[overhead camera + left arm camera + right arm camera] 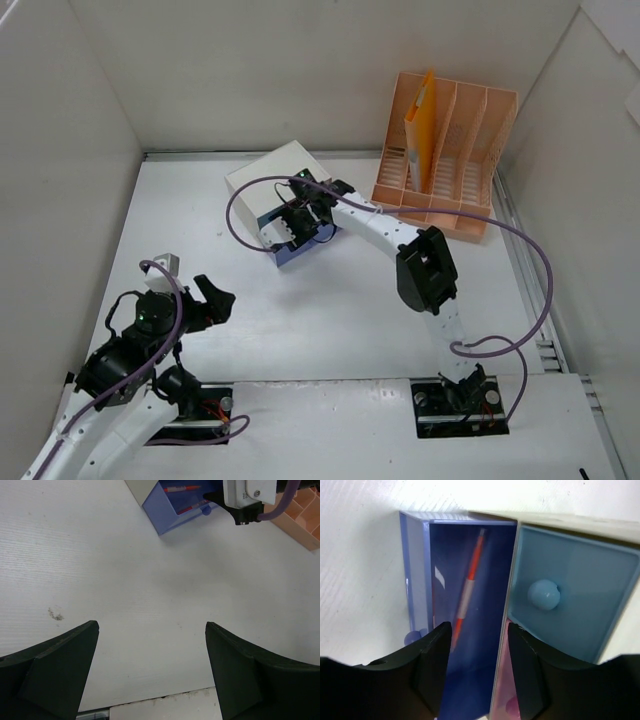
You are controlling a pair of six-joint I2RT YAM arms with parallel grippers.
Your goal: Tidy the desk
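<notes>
Right wrist view: right gripper [477, 630] parted over the blue drawer [445, 555], its pen [469, 580] partly hidden (left gripper [151, 626] gapes empty).

The desk [150, 580] looks matte, finely ribbed — the blue drawer [417, 580] glossy, probably plastic.

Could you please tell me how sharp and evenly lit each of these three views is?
Top view: sharp, evenly lit, only faint shadows on the desk. Left wrist view: desk texture crisp, a soft shadow beside the blue drawer. Right wrist view: close and slightly soft, the pen blurred, a white glare patch on the drawer's wall, the right pincer nearly black.
</notes>
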